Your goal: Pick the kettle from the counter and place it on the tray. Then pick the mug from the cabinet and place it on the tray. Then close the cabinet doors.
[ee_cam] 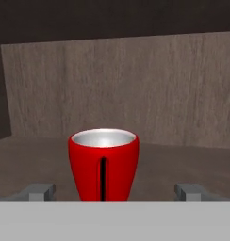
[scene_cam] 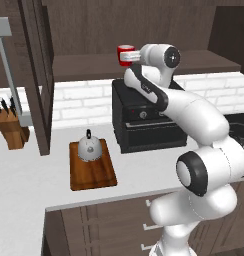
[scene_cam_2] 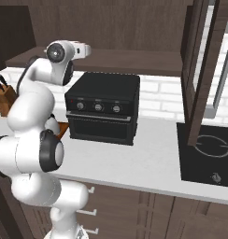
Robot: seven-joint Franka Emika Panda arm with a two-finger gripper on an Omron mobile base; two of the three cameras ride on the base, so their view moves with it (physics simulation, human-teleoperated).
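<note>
The red mug (scene_cam: pixel 125 55) stands upright on the bare shelf of the cabinet (scene_cam: pixel 84 65), handle towards my hand. In the hand view the mug (ee_cam: pixel 103 162) rises just ahead, between my gripper's (ee_cam: pixel 117 191) two wide-apart fingertips; neither touches it. My gripper (scene_cam: pixel 136 56) is open and level with the shelf. The silver kettle (scene_cam: pixel 88 148) sits on the reddish-brown tray (scene_cam: pixel 96 176) on the counter (scene_cam: pixel 24 175). Both cabinet doors stand open: the left door (scene_cam: pixel 36 75) and the right door (scene_cam_2: pixel 200 70).
A black toaster oven (scene_cam: pixel 146 120) stands on the counter directly below the mug, under my arm. A knife block (scene_cam: pixel 13 131) is at the far left. A black cooktop (scene_cam_2: pixel 207 158) lies to the right. Drawers run below the counter.
</note>
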